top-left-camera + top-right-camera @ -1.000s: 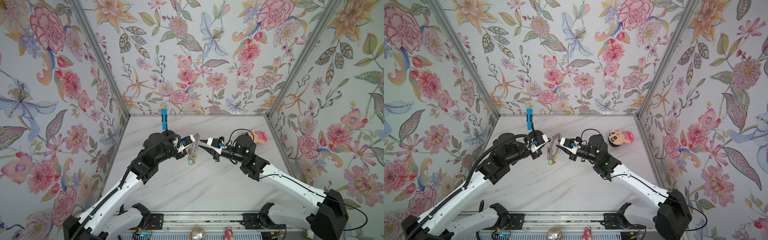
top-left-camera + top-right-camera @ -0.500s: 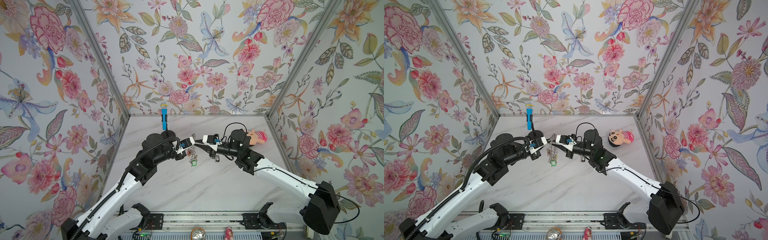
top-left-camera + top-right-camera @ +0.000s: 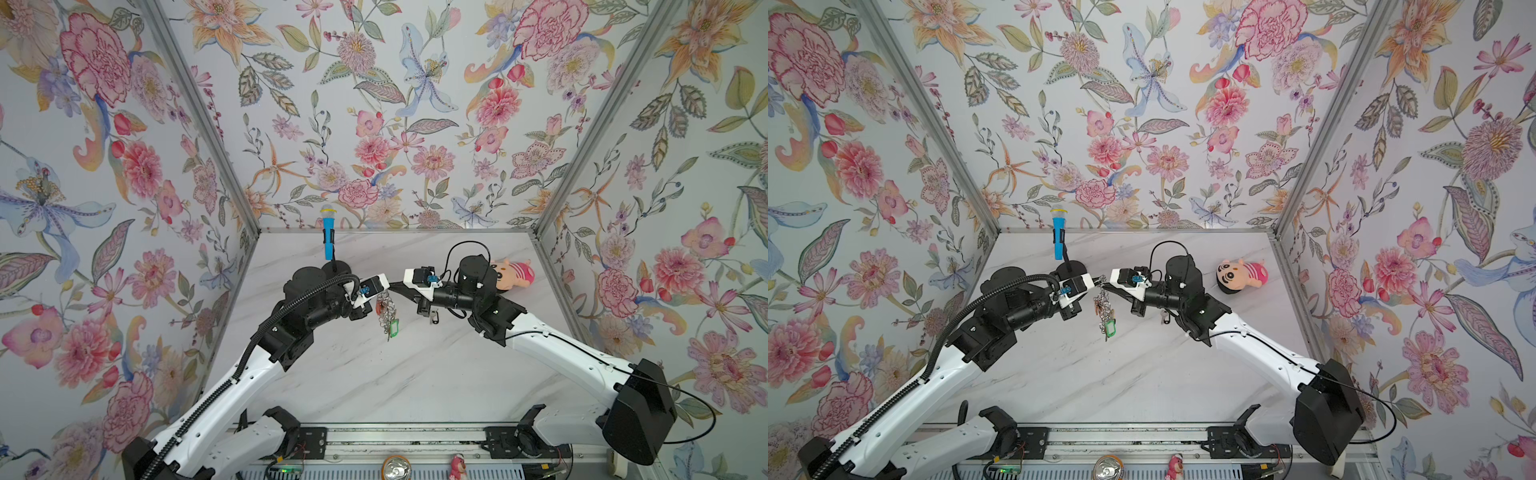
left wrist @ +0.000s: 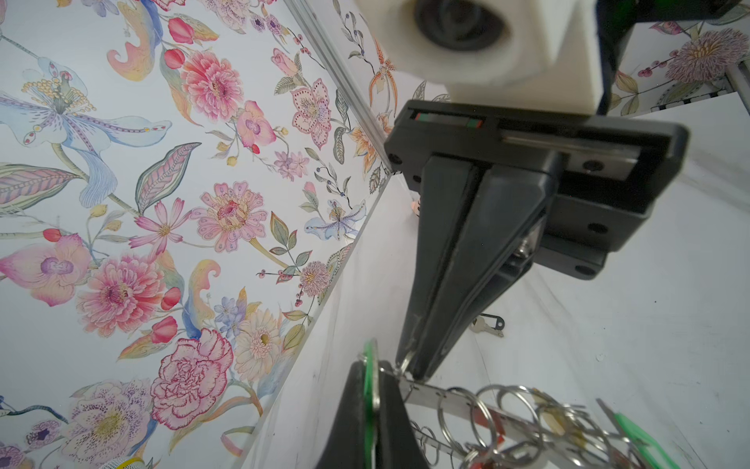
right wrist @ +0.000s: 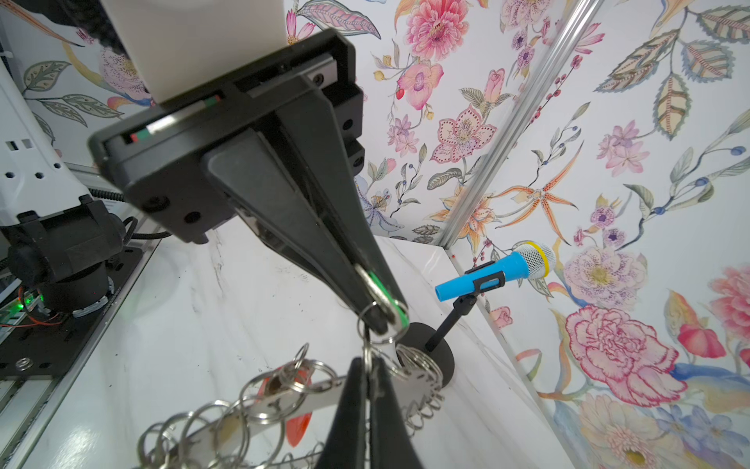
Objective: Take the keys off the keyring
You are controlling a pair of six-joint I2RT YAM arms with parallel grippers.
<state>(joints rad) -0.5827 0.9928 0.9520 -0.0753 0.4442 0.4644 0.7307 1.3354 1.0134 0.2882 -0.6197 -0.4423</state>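
The keyring (image 4: 446,400) is a flat grey metal disc fringed with wire loops, and it hangs in the air between my two grippers. The keys (image 3: 386,316) dangle below it with a green tag (image 3: 1109,328) and an orange-red tag (image 5: 298,422). My left gripper (image 4: 373,385) is shut on a thin round green cap (image 5: 385,296) with a metal rim at the top of the bunch. My right gripper (image 5: 367,365) is shut on a small wire loop at the keyring's rim (image 5: 410,385), tip to tip with the left gripper (image 3: 384,289). One loose key (image 3: 434,319) with a black tag lies on the table under the right gripper (image 3: 1104,284).
A blue toy microphone (image 3: 328,232) stands on a black base at the back left. A plush doll (image 3: 1241,274) lies at the back right, behind the right arm. A can (image 3: 396,469) and a small pink figure (image 3: 457,471) sit on the front rail. Floral walls close in three sides.
My right gripper has moved left to the keyring and closed on a wire loop. The left gripper has held its grip and barely moved.
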